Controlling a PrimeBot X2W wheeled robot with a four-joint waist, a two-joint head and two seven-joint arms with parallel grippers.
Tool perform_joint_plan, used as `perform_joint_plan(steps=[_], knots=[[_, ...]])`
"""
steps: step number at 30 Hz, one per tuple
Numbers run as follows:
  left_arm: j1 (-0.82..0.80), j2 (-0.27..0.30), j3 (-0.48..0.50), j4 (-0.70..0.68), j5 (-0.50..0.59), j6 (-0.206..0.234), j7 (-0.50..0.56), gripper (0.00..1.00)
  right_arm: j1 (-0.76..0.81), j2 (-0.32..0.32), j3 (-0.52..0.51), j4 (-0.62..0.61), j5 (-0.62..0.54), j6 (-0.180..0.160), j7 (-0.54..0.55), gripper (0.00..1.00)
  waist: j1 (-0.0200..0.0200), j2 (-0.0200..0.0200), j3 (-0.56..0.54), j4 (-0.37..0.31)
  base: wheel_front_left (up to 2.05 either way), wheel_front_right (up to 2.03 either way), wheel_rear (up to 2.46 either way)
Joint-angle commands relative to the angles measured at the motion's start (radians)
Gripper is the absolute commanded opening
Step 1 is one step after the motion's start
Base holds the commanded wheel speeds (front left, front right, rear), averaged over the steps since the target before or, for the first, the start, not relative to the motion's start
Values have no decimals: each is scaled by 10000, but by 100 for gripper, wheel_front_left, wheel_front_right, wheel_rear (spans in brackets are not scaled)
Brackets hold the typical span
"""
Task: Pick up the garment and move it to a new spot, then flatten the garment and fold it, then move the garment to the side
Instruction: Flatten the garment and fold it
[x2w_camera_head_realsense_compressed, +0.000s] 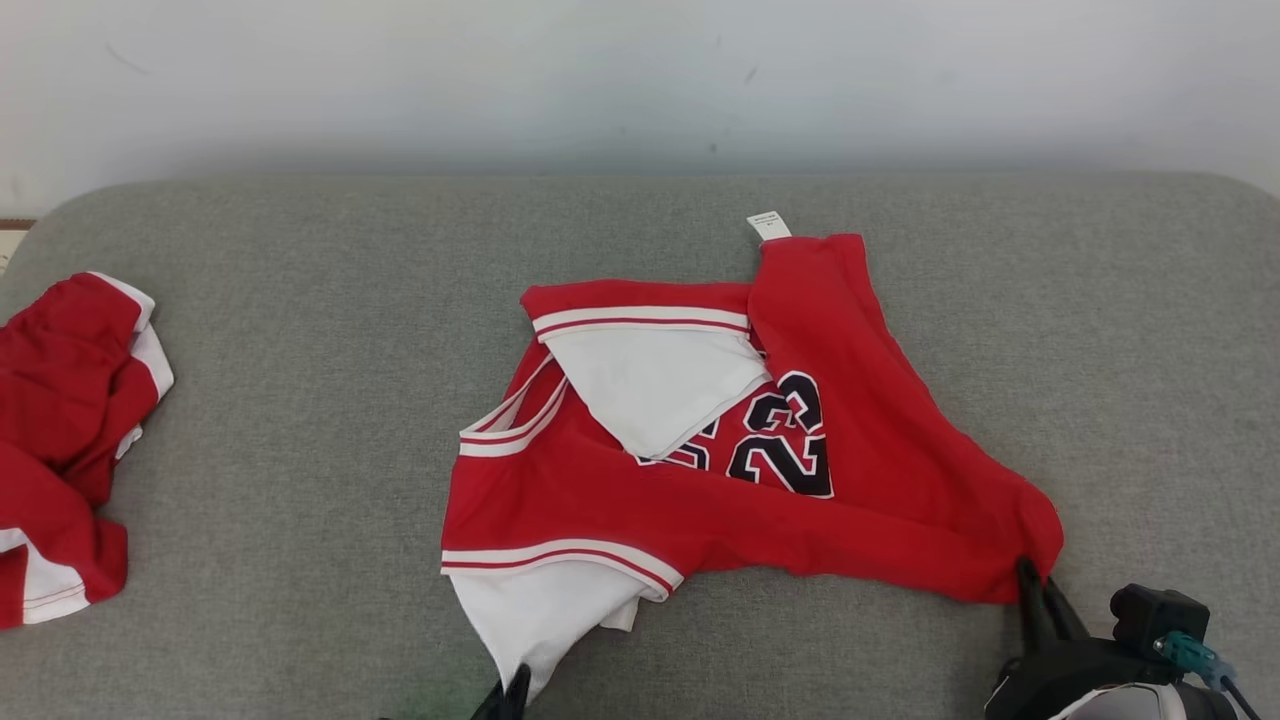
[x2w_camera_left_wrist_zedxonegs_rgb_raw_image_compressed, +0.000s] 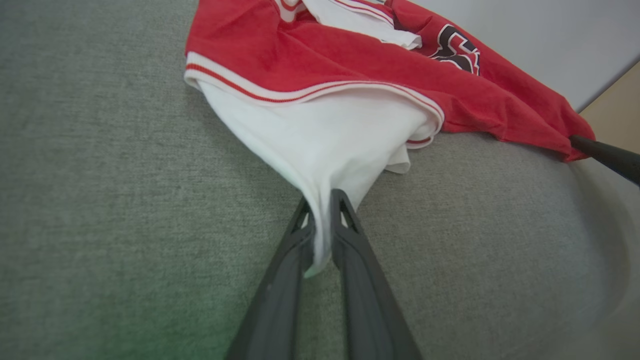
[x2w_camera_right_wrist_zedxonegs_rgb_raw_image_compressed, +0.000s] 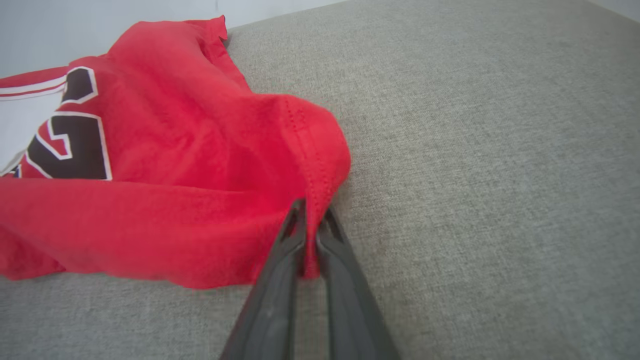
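Observation:
The garment (x2w_camera_head_realsense_compressed: 880, 440), a red jersey with black numerals and white panels, lies rumpled on the grey cushion (x2w_camera_head_realsense_compressed: 300, 420). My left gripper (x2w_camera_head_realsense_compressed: 512, 690) is at the bottom edge of the head view, shut on the jersey's white near corner (x2w_camera_left_wrist_zedxonegs_rgb_raw_image_compressed: 325, 165). In the left wrist view the gripper (x2w_camera_left_wrist_zedxonegs_rgb_raw_image_compressed: 320, 200) pinches that white cloth between both fingers. My right gripper (x2w_camera_head_realsense_compressed: 1035, 580) is shut on the red near-right corner, and the right wrist view shows the gripper (x2w_camera_right_wrist_zedxonegs_rgb_raw_image_compressed: 311, 210) clamping the hemmed red edge (x2w_camera_right_wrist_zedxonegs_rgb_raw_image_compressed: 320, 165).
A smaller red garment with white panels (x2w_camera_head_realsense_compressed: 70, 440) lies bunched at the cushion's left edge. A pale wall (x2w_camera_head_realsense_compressed: 640, 80) runs behind the cushion. Bare grey fabric stretches to the right of the jersey and along the near edge.

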Motion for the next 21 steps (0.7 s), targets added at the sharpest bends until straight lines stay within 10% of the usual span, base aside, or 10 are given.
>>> perform_joint_plan(steps=[1,21], knots=[[-16,14,38,1,-19,-61,-7,0,-74,-55,27,51,82,-7,-84,0,-1,-1,-8,23,0,0,0],[-404,610,1416,-2342,72,-246,-7,0,144,-352,729,-2540,2503,-7,1033,0,-1,-1,-190,-314,0,0,0]])
